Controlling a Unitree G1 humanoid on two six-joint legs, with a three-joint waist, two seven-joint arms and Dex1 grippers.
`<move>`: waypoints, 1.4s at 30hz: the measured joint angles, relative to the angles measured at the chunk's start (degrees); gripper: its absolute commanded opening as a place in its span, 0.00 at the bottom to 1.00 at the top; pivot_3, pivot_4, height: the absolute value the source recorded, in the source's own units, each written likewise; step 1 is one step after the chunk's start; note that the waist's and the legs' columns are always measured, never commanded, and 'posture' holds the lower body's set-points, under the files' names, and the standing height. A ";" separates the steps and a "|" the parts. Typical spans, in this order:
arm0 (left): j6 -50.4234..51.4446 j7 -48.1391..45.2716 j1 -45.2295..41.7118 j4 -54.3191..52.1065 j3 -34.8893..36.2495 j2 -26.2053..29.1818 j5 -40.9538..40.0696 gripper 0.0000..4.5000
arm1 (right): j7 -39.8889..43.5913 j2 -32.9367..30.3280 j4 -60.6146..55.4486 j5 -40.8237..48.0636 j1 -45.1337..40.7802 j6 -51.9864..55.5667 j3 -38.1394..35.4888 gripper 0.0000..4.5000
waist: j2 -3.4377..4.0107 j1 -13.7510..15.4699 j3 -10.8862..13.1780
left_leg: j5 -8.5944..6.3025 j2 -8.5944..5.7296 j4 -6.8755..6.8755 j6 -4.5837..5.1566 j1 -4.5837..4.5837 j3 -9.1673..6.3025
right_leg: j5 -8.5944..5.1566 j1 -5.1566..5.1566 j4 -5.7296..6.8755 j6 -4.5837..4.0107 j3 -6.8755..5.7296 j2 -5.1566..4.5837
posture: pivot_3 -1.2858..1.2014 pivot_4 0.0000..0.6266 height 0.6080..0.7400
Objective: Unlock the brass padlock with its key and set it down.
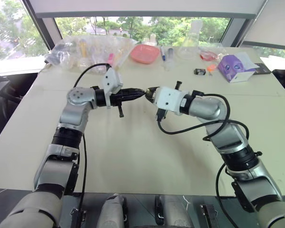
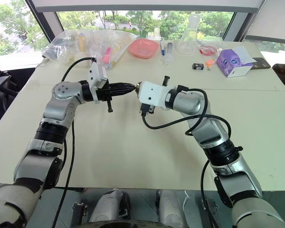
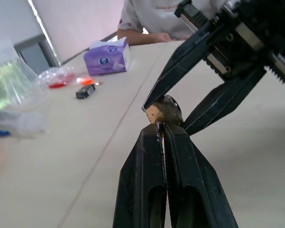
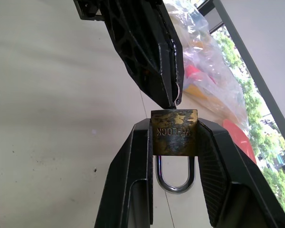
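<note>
Brass padlock pinched above the table's middle

The right end effector [image 4: 175, 142] clamps the tarnished, stamped brass padlock [image 4: 174, 132], silvery shackle between its fingers; the left end effector [image 4: 173, 97], pressed together, touches its body.

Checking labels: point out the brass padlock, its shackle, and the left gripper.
brass padlock [image 4: 174, 133], right wrist view, face of brass body.
shackle [image 4: 175, 183], right wrist view, bottom of silver loop.
left gripper [image 3: 162, 130], left wrist view, closed fingertips.

The left gripper [image 1: 141, 93] and right gripper [image 1: 149, 91] are meeting tip to tip above the table [image 1: 133, 156], the brass padlock [image 4: 174, 132] sitting between the right gripper's fingers [image 4: 133, 175]
</note>
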 measured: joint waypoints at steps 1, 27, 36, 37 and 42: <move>-2.22 0.05 -0.13 0.80 -0.20 0.00 0.73 0.01 | 0.02 0.03 0.13 0.00 0.00 -0.01 0.01 0.15 | 0.00 -0.01 0.00 | 0.00 0.00 0.00 0.00 0.00 0.00 | 0.00 0.00 0.00 0.00 0.00 0.00 | 0.52 0.24 0.95; 36.66 -7.28 -7.36 4.65 3.67 0.77 -11.61 0.77 | -0.59 1.66 0.22 -0.47 -0.18 -2.63 0.12 0.15 | 0.00 -0.12 0.00 | 0.00 0.00 0.00 0.00 -0.02 -0.04 | -0.01 0.00 0.00 0.02 0.00 0.01 | 0.52 0.24 0.95; 33.86 -6.56 -10.94 11.05 3.59 -2.30 -9.67 0.38 | -0.60 1.77 -0.60 -0.96 -0.19 -2.17 0.13 0.15 | 0.00 -0.10 0.00 | 0.00 0.00 -0.01 0.00 -0.02 -0.03 | -0.01 0.00 -0.01 0.02 0.00 0.01 | 0.52 0.24 0.95; 33.86 -6.99 -11.19 11.18 3.58 -2.52 -9.68 0.25 | -0.67 1.78 -0.74 -1.08 -0.19 -2.00 0.13 0.15 | 0.00 -0.11 0.00 | 0.00 0.00 0.00 0.01 -0.02 -0.03 | -0.01 0.00 0.00 0.02 0.00 0.01 | 0.52 0.24 0.95; 34.10 -7.88 -11.41 11.81 3.68 -2.96 -9.80 0.01 | -1.15 1.74 -1.11 -2.29 -0.14 -1.59 0.19 0.15 | 0.00 -0.20 0.00 | 0.00 0.00 -0.01 0.00 -0.02 -0.04 | -0.01 -0.01 0.00 0.02 0.00 0.02 | 0.52 0.24 0.95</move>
